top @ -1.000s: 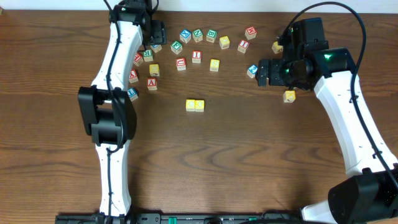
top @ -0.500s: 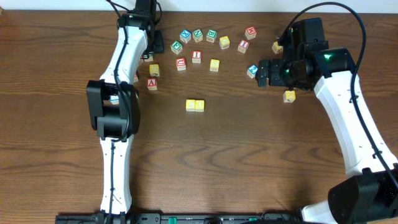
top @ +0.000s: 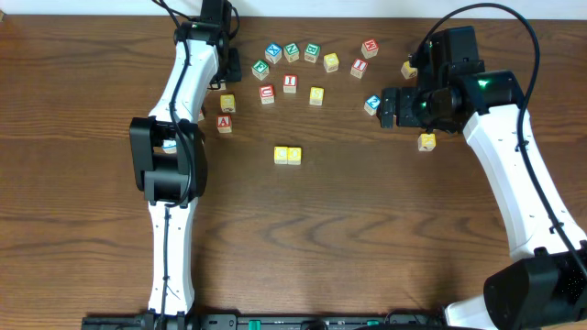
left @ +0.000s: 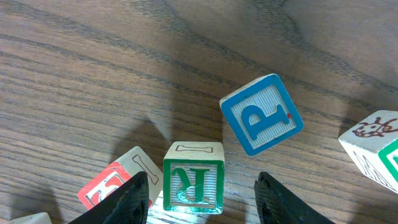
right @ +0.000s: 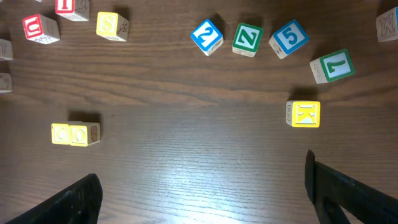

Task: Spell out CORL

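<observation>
Two yellow blocks, C and O (top: pixel 287 155), sit side by side in the middle of the table; they also show in the right wrist view (right: pixel 75 133). My left gripper (top: pixel 226 70) is at the back left over the block cluster. In the left wrist view it is open (left: pixel 202 202), and a green R block (left: pixel 194 181) stands on the table between its fingers. A blue P block (left: pixel 262 114) lies just beyond and a red block (left: pixel 111 188) is by the left finger. My right gripper (top: pixel 393 108) is open and empty (right: pixel 205 199) above bare wood.
Loose letter blocks spread along the back (top: pixel 290 84). The right wrist view shows a yellow K (right: pixel 303 114), green 7 (right: pixel 333 65), blue 5 (right: pixel 288 37), green Z (right: pixel 247 39) and blue 2 (right: pixel 206 35). A yellow block (top: pixel 426 141) lies by the right arm.
My left arm has swung right and down, now covering the blocks at the far left. The right arm and the C and O blocks have not moved.
</observation>
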